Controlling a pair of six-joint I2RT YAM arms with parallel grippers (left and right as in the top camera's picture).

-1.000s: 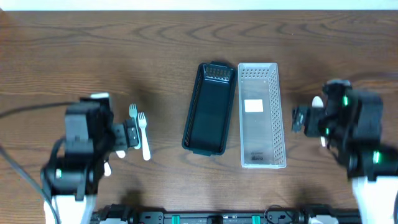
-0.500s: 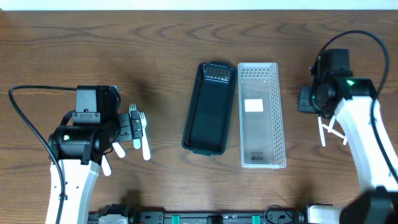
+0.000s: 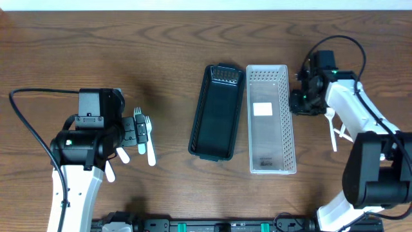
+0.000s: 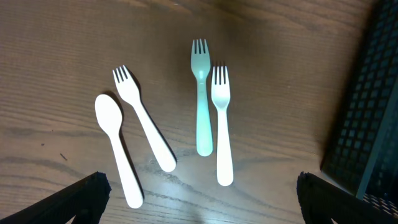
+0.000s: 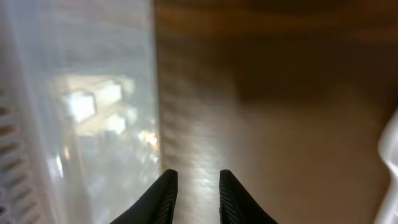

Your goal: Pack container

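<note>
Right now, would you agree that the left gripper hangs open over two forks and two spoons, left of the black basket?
Not quite: the left wrist view shows three forks and one spoon. The left gripper does hang open over them, left of the black basket.

even light overhead; right wrist view smeared, perhaps motion; left wrist sharp

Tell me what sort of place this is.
Most likely a robot test bench, not a real kitchen. A left arm and a right arm work at a bare wood-grain table. Only plastic cutlery, a black tray and a clear bin are set out.
</note>
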